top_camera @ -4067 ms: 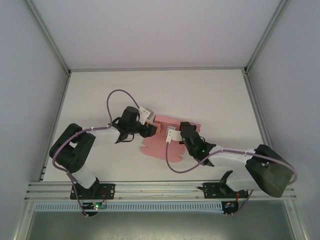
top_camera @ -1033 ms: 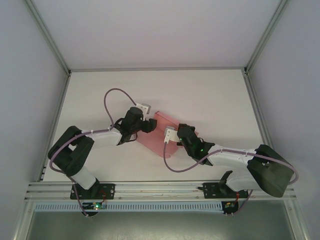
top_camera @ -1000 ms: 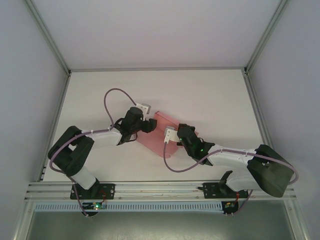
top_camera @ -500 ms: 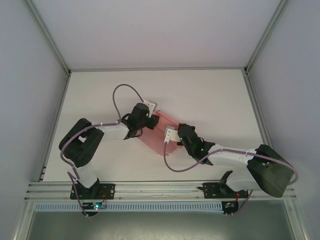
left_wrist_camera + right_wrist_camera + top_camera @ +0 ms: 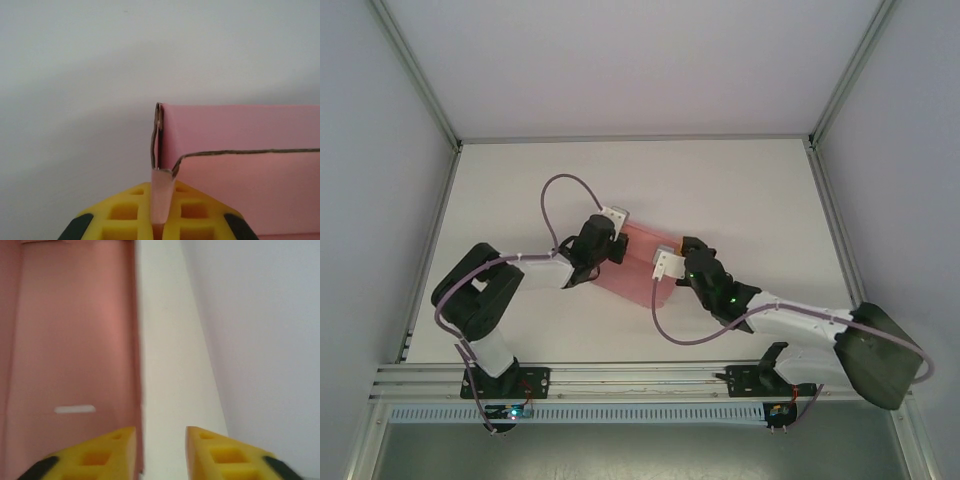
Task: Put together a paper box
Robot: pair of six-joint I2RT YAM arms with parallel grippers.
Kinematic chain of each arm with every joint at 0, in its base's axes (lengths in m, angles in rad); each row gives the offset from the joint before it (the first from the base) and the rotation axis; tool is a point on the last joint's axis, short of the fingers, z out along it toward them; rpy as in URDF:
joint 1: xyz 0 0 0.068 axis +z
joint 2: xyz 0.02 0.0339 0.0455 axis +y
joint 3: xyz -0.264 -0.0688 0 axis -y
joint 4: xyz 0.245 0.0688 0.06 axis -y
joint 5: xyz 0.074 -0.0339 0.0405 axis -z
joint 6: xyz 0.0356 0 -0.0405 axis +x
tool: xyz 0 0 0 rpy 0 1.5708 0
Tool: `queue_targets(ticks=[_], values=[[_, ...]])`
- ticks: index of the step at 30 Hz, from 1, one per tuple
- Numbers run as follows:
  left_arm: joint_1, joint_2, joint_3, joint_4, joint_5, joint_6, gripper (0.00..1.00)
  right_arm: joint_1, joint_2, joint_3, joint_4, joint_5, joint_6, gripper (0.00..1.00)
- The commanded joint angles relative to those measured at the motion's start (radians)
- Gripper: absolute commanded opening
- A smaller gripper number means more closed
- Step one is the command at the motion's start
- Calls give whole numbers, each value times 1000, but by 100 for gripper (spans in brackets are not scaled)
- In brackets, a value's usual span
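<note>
On the table point(image 5: 740, 190), the left hand point(image 5: 161, 210) pinches a flap of the pink paper box point(image 5: 240, 150); the right hand point(image 5: 160, 445) gapes empty beside its edge. Pulling hard could tear the card.

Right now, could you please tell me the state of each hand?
Left hand: closed on a flap of the paper box.
Right hand: open, holding nothing.
</note>
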Motion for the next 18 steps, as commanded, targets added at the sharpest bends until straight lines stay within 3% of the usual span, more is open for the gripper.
queue_targets(ticks=[1, 7, 11, 16, 18], values=[[8, -85, -57, 76, -68, 1, 0, -15, -111, -15, -12, -64, 83, 51], [8, -192, -107, 66, -56, -34, 0, -75, -411, -39, -108, -277, 233, 70], [8, -249, -143, 84, -42, -44, 0, -151, -555, -38, -134, -283, 370, 78], [7, -306, -160, 81, -9, -31, 0, -245, -566, 9, -226, -272, 456, 85], [8, -323, -163, 77, 2, -36, 0, -278, -531, 25, -255, -333, 474, 89]])
